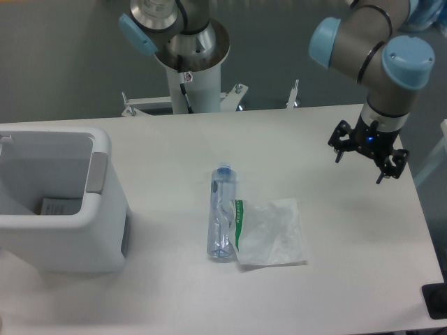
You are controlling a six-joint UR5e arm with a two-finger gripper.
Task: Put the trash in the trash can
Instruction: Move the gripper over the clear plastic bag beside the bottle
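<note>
A slim clear plastic bottle with a blue cap lies on the white table, cap pointing away from the camera. A crinkled translucent-white plastic bag with a green edge strip lies flat right beside it, touching its right side. The white boxy trash can stands at the left edge, open at the top, with a grey panel on its right wall. My gripper hovers above the table's right side, well to the right of the trash, fingers spread open and empty.
The arm's white pedestal stands behind the table's far edge. A paper label lies inside the can. The table's right edge runs close under the gripper. A dark object sits at the lower right corner.
</note>
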